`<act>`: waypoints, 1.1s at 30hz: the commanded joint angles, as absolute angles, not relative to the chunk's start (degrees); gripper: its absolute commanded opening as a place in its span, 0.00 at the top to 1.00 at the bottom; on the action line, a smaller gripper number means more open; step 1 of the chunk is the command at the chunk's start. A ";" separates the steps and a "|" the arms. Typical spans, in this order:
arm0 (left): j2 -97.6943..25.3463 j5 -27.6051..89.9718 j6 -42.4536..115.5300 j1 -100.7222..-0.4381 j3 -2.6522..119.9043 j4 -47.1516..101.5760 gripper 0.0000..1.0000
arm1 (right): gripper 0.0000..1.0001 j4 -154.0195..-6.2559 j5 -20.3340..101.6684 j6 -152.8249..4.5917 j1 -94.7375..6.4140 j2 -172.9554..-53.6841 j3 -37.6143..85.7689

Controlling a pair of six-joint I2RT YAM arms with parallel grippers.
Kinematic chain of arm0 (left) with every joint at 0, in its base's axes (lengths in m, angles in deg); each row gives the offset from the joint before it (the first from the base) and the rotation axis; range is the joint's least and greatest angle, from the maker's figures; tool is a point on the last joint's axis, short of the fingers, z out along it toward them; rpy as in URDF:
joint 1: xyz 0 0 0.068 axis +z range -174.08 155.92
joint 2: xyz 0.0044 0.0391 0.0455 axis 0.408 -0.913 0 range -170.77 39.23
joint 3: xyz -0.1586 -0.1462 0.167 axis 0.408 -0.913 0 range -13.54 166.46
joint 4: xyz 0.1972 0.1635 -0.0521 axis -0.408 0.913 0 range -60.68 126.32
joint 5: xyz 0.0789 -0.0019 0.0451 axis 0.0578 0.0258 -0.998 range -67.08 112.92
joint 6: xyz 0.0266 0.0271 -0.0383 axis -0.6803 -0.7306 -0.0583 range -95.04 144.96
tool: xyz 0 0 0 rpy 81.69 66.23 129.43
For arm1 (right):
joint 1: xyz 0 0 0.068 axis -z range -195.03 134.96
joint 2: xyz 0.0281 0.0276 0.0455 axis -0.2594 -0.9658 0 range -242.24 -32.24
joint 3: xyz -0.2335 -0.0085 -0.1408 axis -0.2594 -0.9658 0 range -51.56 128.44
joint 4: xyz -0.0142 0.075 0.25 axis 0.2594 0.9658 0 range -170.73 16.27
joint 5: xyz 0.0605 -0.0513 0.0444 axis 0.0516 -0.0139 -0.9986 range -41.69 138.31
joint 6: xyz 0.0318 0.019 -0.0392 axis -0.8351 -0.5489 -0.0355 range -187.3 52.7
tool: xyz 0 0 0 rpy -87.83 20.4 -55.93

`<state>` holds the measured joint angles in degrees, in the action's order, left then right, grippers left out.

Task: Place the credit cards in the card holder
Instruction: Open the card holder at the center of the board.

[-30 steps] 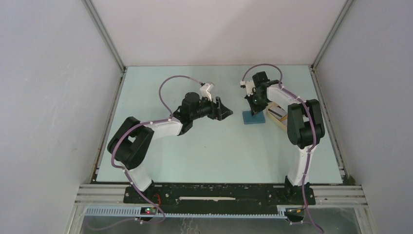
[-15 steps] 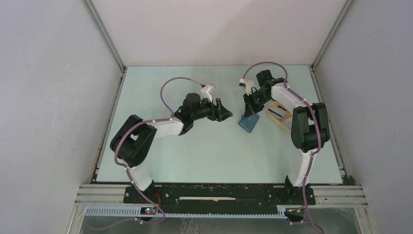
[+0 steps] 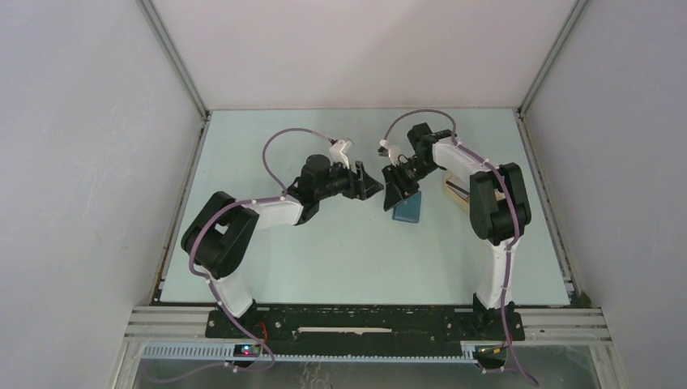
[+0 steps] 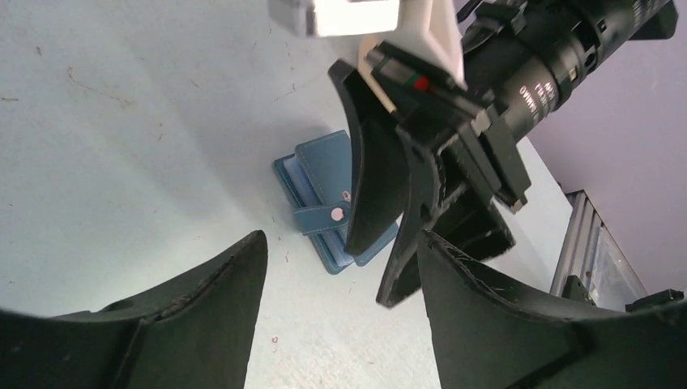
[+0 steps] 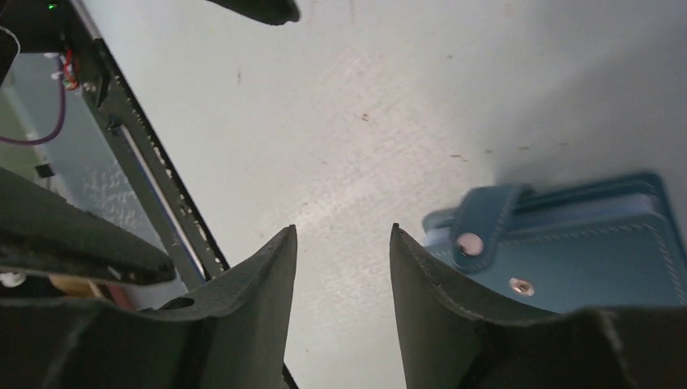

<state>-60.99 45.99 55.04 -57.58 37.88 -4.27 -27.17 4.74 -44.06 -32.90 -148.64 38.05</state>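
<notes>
The right arm (image 3: 488, 190) covers most of the tray (image 3: 451, 190), so the cards there cannot be made out. The right gripper (image 3: 395, 197) hides the wallet's (image 3: 409, 212) far corner. The right wrist view crops the wallet at its edge.

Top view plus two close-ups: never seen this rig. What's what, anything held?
Two robot arms are bolted at the near edge of a pale table. The wide picture looks down from above and behind them. The other two come from a camera on each wrist, so the dark shapes at the bottom are that arm's own fingers. A blue snap wallet lies flat on the table, its strap apparently unsnapped. The left hand is open and empty. The right hand hangs at the wallet's edge, jaws parted, gripping nothing. A beige tray peeks out behind the right arm; its contents are hidden.
</notes>
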 commanded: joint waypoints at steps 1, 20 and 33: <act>-58.38 45.33 55.45 -57.13 36.69 -7.16 0.27 | 0.45 -23.83 -0.76 -42.88 -33.51 -148.57 41.18; -64.43 42.14 51.74 -59.76 45.84 8.18 0.38 | 0.97 -29.23 20.80 -48.10 -28.46 -146.02 38.50; -66.82 45.32 50.97 -60.43 49.15 11.64 0.34 | 1.00 -36.13 11.40 -58.67 -32.61 -150.12 39.19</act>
<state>-66.65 43.02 52.42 -60.07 45.83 12.17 -31.17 16.69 -53.06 -31.66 -150.89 37.11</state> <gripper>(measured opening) 0.631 0.006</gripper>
